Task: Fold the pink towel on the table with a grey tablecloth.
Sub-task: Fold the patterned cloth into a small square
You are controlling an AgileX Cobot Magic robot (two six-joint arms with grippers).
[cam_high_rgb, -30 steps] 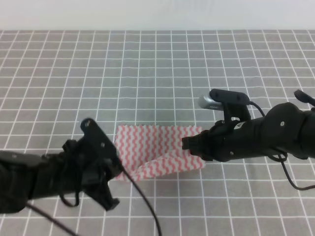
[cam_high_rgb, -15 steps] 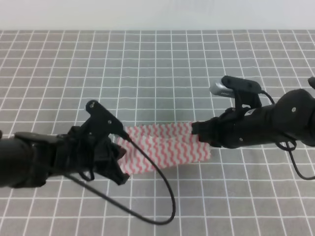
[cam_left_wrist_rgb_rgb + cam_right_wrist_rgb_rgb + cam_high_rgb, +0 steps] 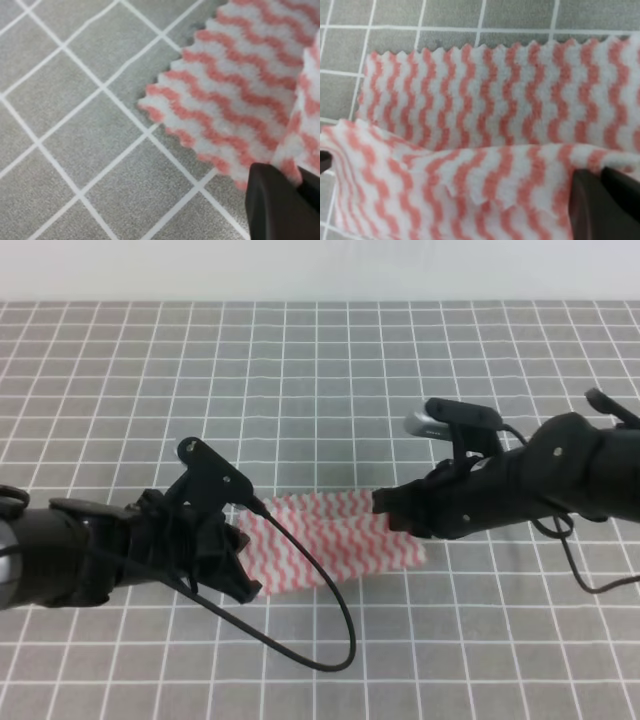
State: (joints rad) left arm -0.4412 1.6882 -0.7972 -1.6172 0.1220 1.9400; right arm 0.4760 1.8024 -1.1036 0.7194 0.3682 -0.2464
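towel (image 3: 335,545): lay mid-table (image 3: 320,390) between both arms, near edge lifted over the flat layer
feel: looked thin, light, floppy; judged it would sag unless held at both ends
grip spots: serrated near corners, one each side
left gripper (image 3: 280,205): jaws closed on towel's left fold
right gripper (image 3: 602,197): jaws pinched shut on raised layer at right
high view: showed both arms and whole cloth; fingertips hidden
wrist views: showed pinches, two layers, zigzag edge close

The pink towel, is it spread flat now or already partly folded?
Partly folded. In the right wrist view one layer of the pink towel lies doubled over another, and the right gripper pinches the raised edge.
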